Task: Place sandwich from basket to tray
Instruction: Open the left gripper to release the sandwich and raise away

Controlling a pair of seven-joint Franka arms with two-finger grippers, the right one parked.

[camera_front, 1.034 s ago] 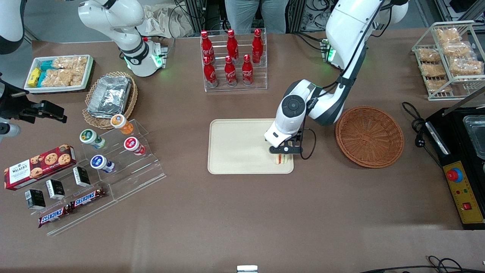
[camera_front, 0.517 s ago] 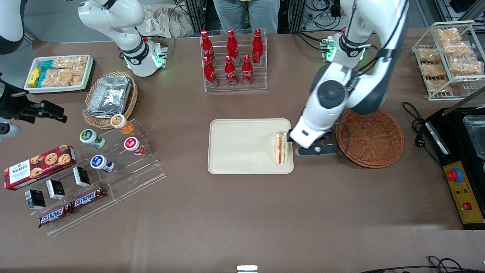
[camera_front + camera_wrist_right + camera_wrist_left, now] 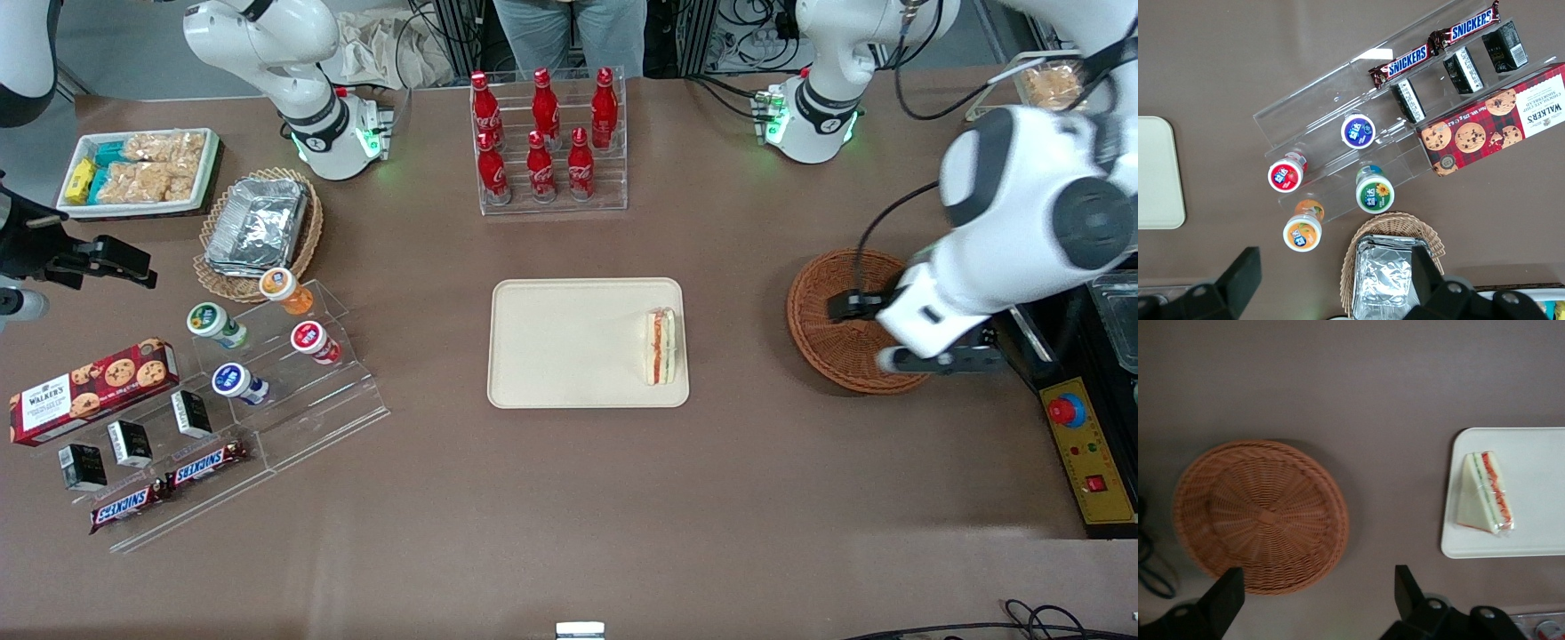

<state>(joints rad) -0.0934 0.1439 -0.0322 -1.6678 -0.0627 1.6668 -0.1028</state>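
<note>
the sandwich lies flat on the tray, at the edge nearest the basket, which holds nothing. the gripper hangs above the basket's edge toward the working arm's end of the table, its fingers spread wide with nothing between them. the placing step looks complete; what remains seems only for the arm to park clear.
</note>
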